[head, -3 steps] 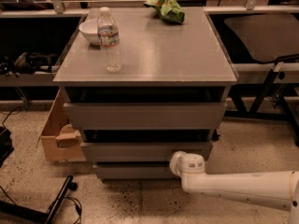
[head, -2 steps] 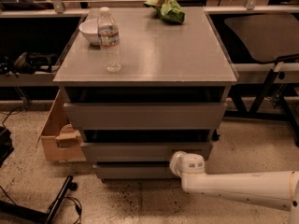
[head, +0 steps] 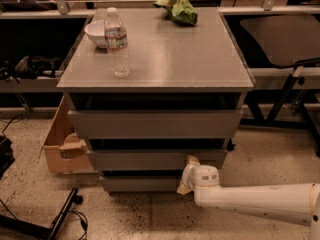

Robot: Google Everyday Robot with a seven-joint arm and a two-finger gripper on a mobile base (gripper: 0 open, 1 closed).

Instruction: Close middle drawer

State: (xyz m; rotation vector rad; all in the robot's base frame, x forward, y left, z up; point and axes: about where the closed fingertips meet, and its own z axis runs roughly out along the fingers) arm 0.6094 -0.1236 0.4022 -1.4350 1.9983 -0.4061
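Note:
The grey cabinet has three drawer fronts stacked under its flat top. The middle drawer is the mid-sized plain grey front, and it stands out a little beyond the bottom drawer. The top drawer has the tallest, widest front. My white arm reaches in from the lower right. My gripper is at the lower right part of the middle drawer's front, close against it, and partly overlaps the bottom front.
A water bottle, a white bowl and a green bag sit on the cabinet top. An open cardboard box stands on the floor to the left. A black stand base lies at the lower left. A table leg is on the right.

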